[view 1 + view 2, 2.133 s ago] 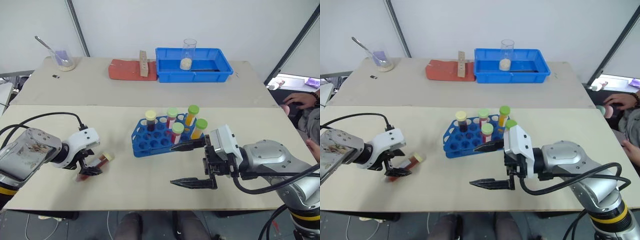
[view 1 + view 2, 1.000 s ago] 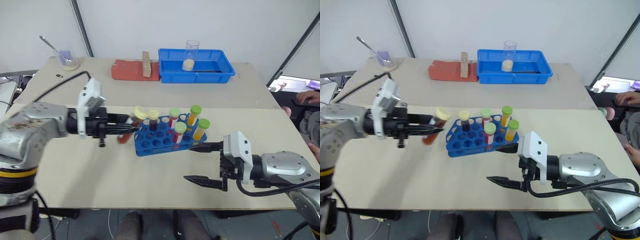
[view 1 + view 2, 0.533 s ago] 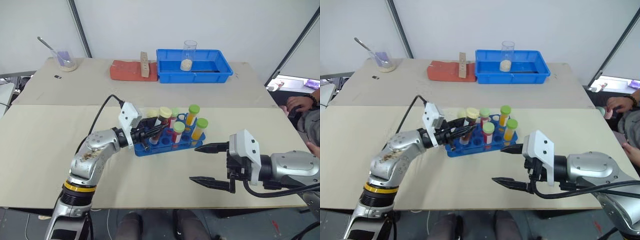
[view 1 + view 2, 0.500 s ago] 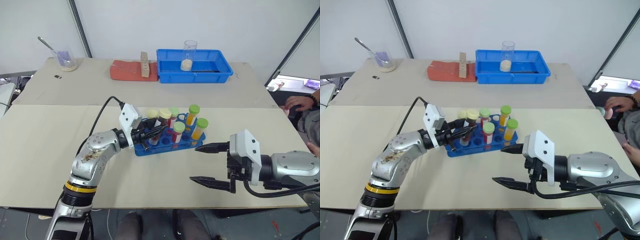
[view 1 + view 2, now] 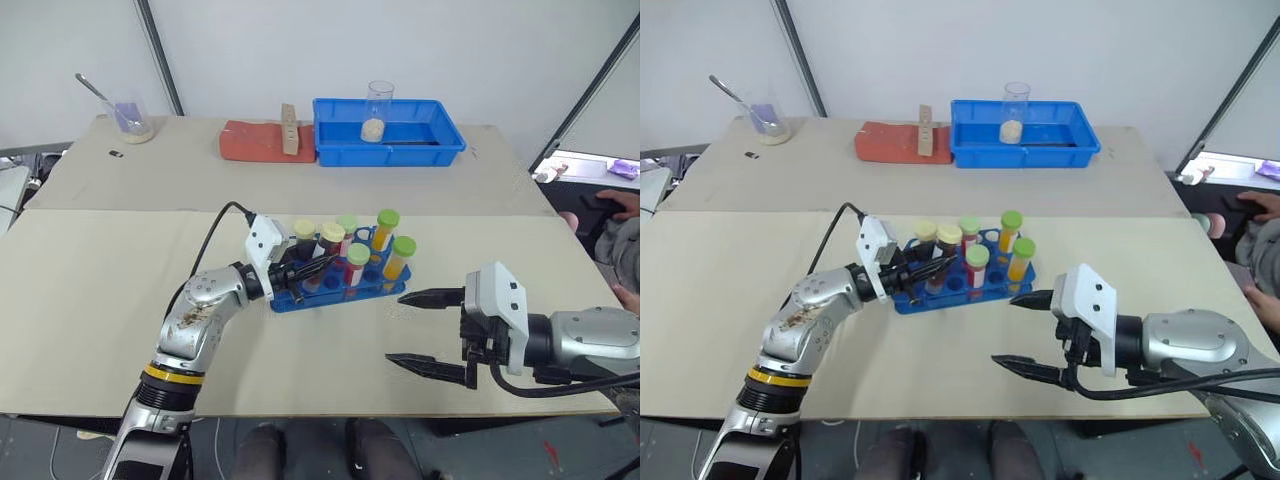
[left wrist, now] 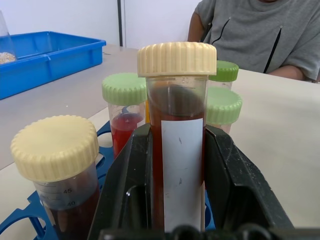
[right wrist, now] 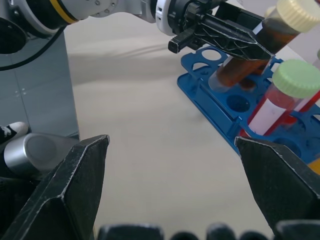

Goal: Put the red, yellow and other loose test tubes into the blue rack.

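Behind blue rack [image 5: 335,287] sits blue tray [image 5: 440,146]; left tool [image 5: 312,268] grips cream-capped tube [image 6: 177,135], right tool [image 5: 425,332] wide

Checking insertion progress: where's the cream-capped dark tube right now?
The cream-capped dark tube is clamped in the left gripper, its lower end in the blue rack near the rack's left end, beside another cream-capped tube already seated.

Head eyes overlook the table [image 5: 90,300]; wrist cameras sit close, sharing the blue rack [image 7: 215,115].

Printed graduation marks 45 and 40 on the cream-capped tube [image 6: 65,185] standing in the blue rack [image 6: 20,220]
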